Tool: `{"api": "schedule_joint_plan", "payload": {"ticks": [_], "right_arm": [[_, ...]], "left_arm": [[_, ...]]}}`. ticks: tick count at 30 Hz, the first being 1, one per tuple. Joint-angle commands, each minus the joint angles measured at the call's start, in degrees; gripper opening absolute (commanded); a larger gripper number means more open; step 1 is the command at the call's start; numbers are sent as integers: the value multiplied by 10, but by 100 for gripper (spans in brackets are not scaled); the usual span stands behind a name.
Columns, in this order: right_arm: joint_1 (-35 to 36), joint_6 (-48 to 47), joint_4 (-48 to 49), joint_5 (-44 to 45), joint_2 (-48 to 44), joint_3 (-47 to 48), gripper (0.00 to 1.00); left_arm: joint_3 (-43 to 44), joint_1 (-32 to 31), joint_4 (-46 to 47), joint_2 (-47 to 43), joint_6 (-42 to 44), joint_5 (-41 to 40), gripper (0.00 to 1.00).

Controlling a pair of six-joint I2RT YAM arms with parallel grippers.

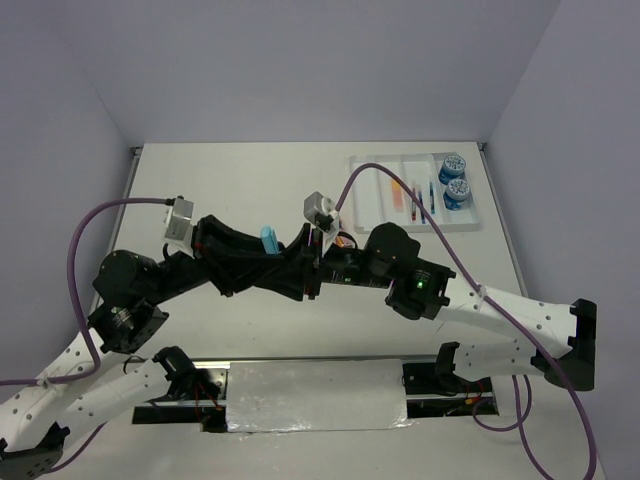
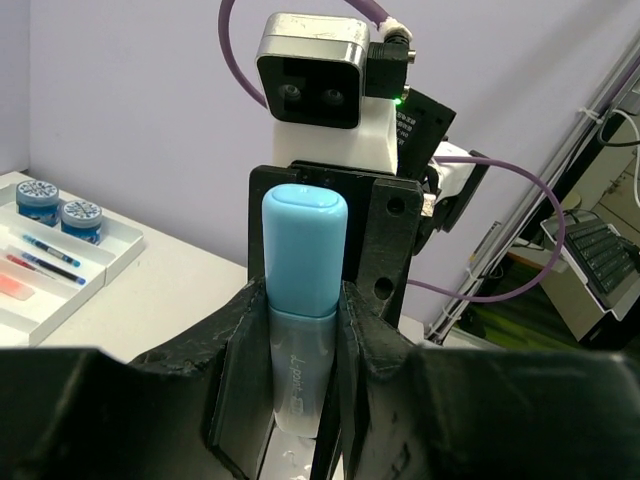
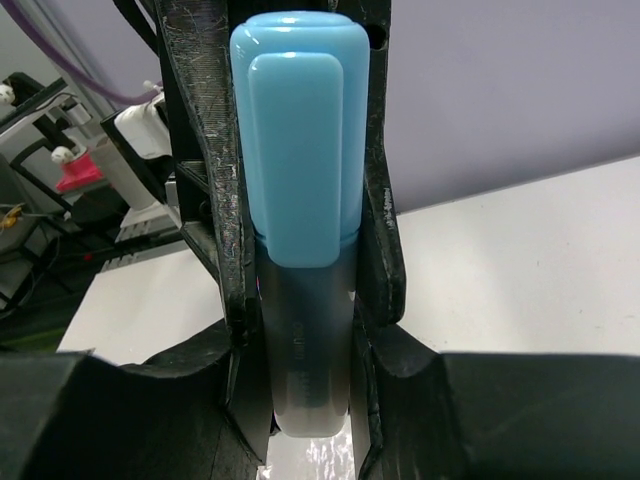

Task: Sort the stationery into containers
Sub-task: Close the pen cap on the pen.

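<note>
**A light-blue marker (image 2: 303, 230) stands upright in my left pincer (image 2: 298, 305).**

My two black fingers (image 2: 240, 370) press its pale barrel from both sides, just below the cap. Close behind the cap stands the right pincer (image 2: 385, 235), with its boxy camera (image 2: 315, 80) above it and a purple cable (image 2: 500, 170) running off to the side. To my right, a white tray (image 2: 110, 250) lies on the white table (image 2: 170, 290). Two blue jars (image 2: 38, 198) sit side by side in its far compartment, and thin pens (image 2: 50, 248) lie in the next one.
</note>
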Motion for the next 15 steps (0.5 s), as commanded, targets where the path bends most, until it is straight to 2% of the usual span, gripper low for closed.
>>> {"api": "schedule_joint_plan", "payload": {"ticks": [1,2,3,5,6,8,11,15], "right_arm": [[-1,-11,30,3,-3,-4,0],[-1,-12,33,0,-5,-7,0],[-1,-11,36,-2,-7,-12,0],[-1,-9,40,-5,-9,-19,0],[-1,-9,44,-10,-12,-24,0],[-1,-8,46,-15,-14,-30,0],[-2,-6,55,-33,-18,-42,0],[-2,-3,65,-62,-25,-54,0]], "left_arm": [[30,-2,-13,-2,12,-16,9],[32,-3,-15,-3,14,-15,17],[37,-2,-21,-6,15,-18,37],[43,-2,-30,-9,18,-27,55],[49,-2,-38,-11,21,-37,70],[57,-2,-43,-11,27,-45,86],[70,-2,-33,-14,33,-46,90],[84,-2,-39,-12,43,-68,89]]}}
